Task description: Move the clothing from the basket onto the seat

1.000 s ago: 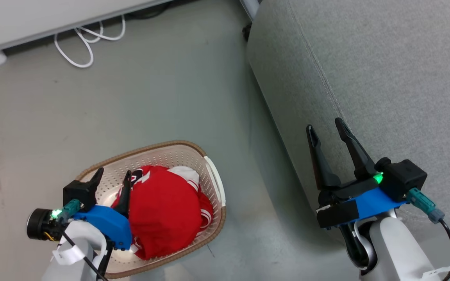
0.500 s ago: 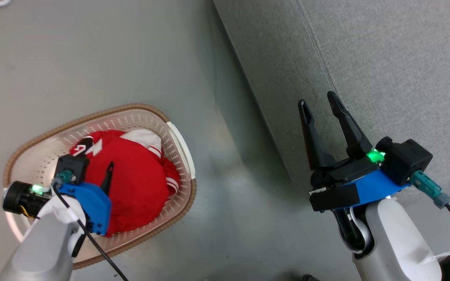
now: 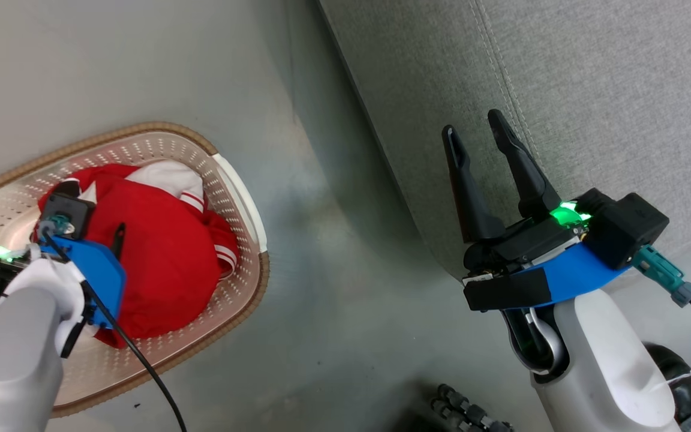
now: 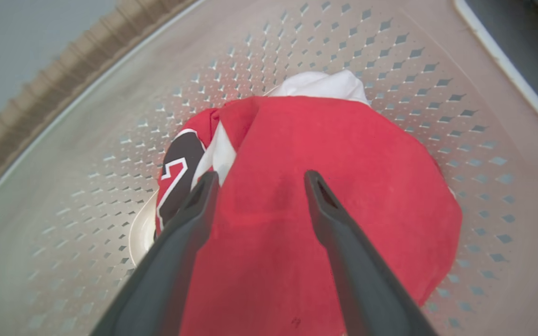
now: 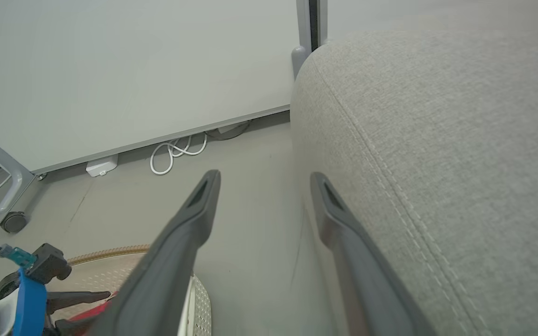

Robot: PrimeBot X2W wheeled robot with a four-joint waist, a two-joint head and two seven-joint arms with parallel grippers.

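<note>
Left gripper [image 4: 260, 175]: fingers spread wide and empty, pointing down at the red heap.
Right gripper [image 3: 471, 122]: also spread wide, nothing in it, just beside the seat [image 3: 591, 90] edge.
Clothing [image 3: 159, 252]: in the basket [image 3: 141, 127], on the floor [image 3: 321, 300] at the left.
Risk: a shallow pinch may take only the top layer, which could slip out or leave one garment behind. A fingertip may also catch in a wall hole.
Materials: thin smooth cloth in a soft mound. The basket is hard perforated plastic with a woven-look rim. The seat is coarse grey weave, rounded, with a stitched seam.
</note>
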